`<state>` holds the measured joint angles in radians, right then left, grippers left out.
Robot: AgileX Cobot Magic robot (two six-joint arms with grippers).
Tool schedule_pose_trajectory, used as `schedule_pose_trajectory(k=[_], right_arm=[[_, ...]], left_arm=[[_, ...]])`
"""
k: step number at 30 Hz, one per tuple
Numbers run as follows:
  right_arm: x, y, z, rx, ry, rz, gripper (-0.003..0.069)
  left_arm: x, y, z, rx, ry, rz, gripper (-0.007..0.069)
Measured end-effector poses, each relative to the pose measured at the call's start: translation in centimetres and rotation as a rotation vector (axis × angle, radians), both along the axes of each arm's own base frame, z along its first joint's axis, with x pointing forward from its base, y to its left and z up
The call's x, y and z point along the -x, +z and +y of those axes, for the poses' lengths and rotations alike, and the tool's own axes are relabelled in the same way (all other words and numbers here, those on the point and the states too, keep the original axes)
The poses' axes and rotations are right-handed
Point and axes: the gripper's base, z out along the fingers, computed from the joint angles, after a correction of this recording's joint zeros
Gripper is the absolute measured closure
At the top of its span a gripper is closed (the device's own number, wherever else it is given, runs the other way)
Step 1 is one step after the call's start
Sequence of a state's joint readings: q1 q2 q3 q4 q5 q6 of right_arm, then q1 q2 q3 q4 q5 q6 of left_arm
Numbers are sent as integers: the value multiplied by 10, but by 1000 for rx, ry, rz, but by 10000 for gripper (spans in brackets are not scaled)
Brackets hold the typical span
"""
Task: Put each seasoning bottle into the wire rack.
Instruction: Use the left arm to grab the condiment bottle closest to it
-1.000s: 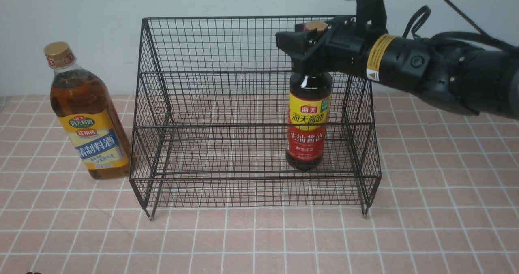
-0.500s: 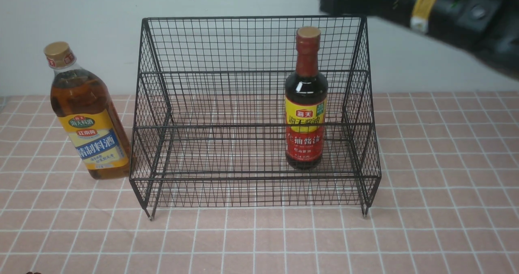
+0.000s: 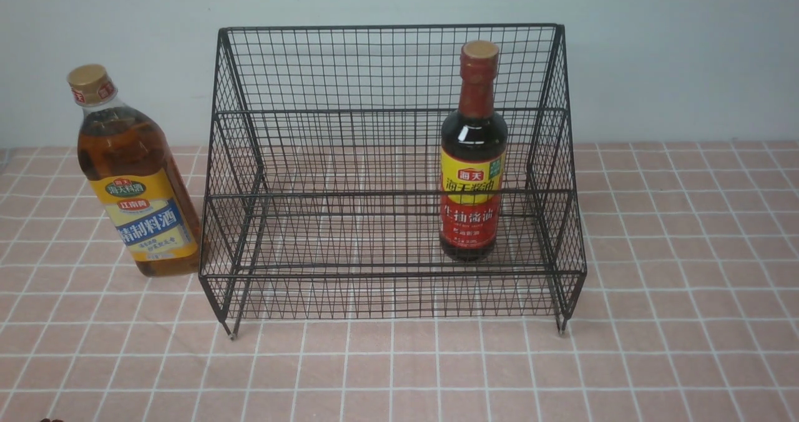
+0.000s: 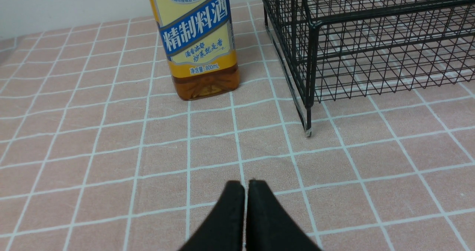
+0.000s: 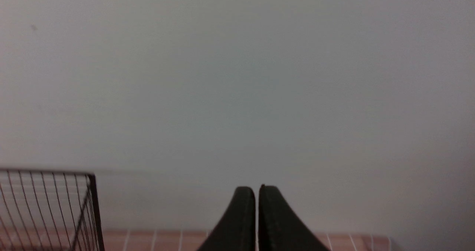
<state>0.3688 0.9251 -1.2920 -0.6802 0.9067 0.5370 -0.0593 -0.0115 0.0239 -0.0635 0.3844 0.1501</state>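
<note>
So the right arm, which was up at the dark bottle's [image 3: 472, 160] neck a second ago, is gone from the front view. That bottle now stands on its own, upright, in the lower tier of the rack [image 3: 387, 27] toward its right end. The right pincer [image 5: 256, 189] is clenched with nothing in it. Its own camera mostly sees the wall, with a corner of the rack at the edge.

One down by my count, one to go. The amber bottle [image 3: 134, 178] isn't in yet. It stands upright on the surface [image 3: 686, 347], outside the rack and just beside its left wall. I can't tell whether it's actually touching the wire.

That bottle is on the robot's left, so the left arm is clearly the closer one. The left pincer [image 4: 246, 184] is clenched too, tips pressed together and holding nothing. It sits low over the surface, and the bottle is straight out ahead of the tips and well apart from them. The rack's front left foot is off to the side of that line.

The bottle's long axis is vertical, so I'd guess the pincer has to release first and then come in from the side around the body or neck. After that the bottle needs lifting over the rack's front rail, and that wire wall so close by leaves little room on that side.
</note>
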Motion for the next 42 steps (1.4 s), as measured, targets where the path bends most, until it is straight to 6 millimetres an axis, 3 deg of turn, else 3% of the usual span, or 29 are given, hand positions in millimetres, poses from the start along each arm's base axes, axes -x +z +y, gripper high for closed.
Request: schedule_pose_trajectory(k=[2,3,6,11,22,32,37,40,42], right_arm=[[25,-5,-8,-26,-2,99,668],[28,-6,-9,-30,-7,121,669],[69,-14,-13,-117,92,248,671],[106,-12,-2,-277,318,244,673],[112,2,12,-415,499,116,673],[107,9,15,-191,578,-67,673],[98,-17,12,-132,496,-179,673],[94,-66,4,-90,373,-239,673],[94,-84,0,-76,332,-261,673]], left_arm=[[0,0,0,0,0,0,631],[0,0,0,0,0,0,631],[0,0,0,0,0,0,631],[0,0,0,0,0,0,631],[0,0,0,0,0,0,631],[0,0,0,0,0,0,631],[0,0,0,0,0,0,631],[0,0,0,0,0,0,631],[0,0,0,0,0,0,631]])
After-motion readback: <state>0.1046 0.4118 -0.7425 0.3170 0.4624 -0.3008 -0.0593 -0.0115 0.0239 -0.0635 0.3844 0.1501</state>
